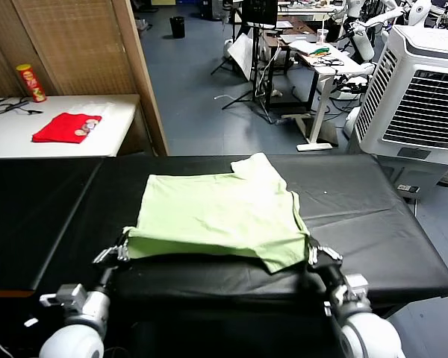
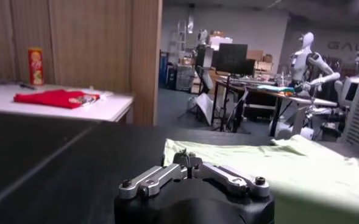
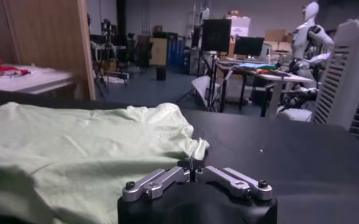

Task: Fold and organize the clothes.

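That thin, floppy light-green shirt [image 1: 220, 216] sits mid-frame on the black tabletop [image 1: 373, 224], left end effector [image 1: 122, 250] and right end effector [image 1: 313, 252] both pinched on its near hem corners, probably the best grab spots.

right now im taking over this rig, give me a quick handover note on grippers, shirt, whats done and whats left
Left gripper: jaws shut, at the near left corner of the green shirt.
Right gripper: jaws shut, at the near right corner.
Shirt: lying partly folded on the black table, one sleeve sticking out at the far side.
Done: shirt appears folded over once.
Left: finish folding and tidy it. The cloth is actually pinched in both grippers.
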Robot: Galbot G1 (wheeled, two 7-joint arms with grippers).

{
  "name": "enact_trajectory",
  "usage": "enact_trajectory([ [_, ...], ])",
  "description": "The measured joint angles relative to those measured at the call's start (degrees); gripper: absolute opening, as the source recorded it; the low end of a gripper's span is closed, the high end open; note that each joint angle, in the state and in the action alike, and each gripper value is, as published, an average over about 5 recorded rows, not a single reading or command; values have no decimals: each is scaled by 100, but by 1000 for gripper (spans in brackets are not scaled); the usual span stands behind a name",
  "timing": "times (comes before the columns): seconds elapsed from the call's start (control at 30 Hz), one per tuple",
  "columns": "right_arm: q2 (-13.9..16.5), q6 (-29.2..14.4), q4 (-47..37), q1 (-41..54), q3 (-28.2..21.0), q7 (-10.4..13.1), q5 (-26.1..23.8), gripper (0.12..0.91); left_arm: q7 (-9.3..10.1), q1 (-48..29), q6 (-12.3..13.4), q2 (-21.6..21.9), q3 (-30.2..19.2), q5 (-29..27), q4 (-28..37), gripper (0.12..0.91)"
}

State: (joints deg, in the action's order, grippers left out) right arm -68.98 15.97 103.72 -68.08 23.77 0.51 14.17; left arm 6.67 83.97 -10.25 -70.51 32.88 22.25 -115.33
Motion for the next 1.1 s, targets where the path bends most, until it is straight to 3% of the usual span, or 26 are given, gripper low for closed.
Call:
enact_trajectory([
  [0.23,-75,-97,-439,430,-220,-176,33,146,17,-390,-14,95,-134,-144,459,126],
  [0.37,-32,-106,-335,324,-164,-388,-28,324,51,-492,-95,113,-160,-155,586,143],
  [0.47,33,-27,-72,70,-67,-484,-144,491,35,-479,-123,105,-161,-189,600,251],
  [0.57,85,35,259,-268,45,-504,-256,653,-16,-407,-152,120,-155,-221,577,418],
  [0.7,96,97,642,-725,182,-496,-362,781,-87,-238,-190,207,-128,-182,540,635],
  [0.83,73,122,796,-1064,256,-469,-465,765,-107,-63,-292,265,-70,15,451,779],
  [1.1,-46,117,750,-1307,264,-423,-506,526,-122,106,-462,249,-20,373,406,796],
])
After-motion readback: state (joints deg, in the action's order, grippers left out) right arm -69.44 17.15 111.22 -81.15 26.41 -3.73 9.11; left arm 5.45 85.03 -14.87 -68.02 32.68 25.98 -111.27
